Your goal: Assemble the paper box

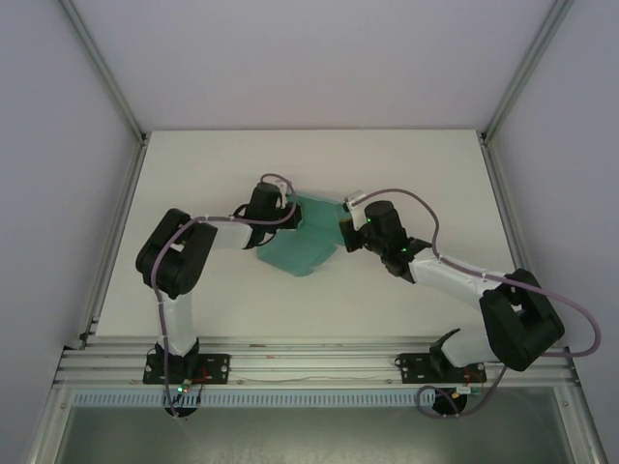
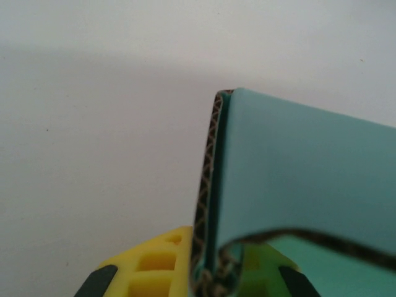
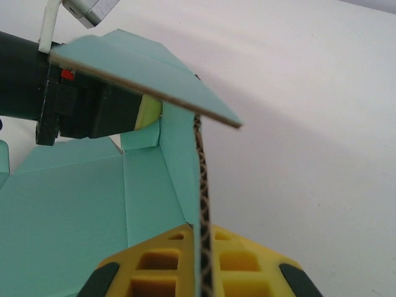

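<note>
The paper box [image 1: 302, 242] is a teal-green card, partly folded, lying mid-table between the two arms. My left gripper [image 1: 286, 209] is at its far left corner. In the left wrist view the yellow fingers [image 2: 162, 266] of my left gripper [image 2: 213, 275] are shut on a raised flap of the paper box [image 2: 297, 173], whose corrugated edge runs up between them. My right gripper [image 1: 344, 230] is at the box's right side. In the right wrist view my right gripper [image 3: 203, 263] is shut on an upright wall of the paper box [image 3: 68, 204]. The left gripper's black body [image 3: 80, 105] shows beyond it.
The white table [image 1: 193, 174] has bare room all round the box. Metal frame posts [image 1: 116, 203] run along both sides, and a rail [image 1: 309, 362] with the arm bases crosses the near edge. A cable [image 1: 426, 217] loops over the right arm.
</note>
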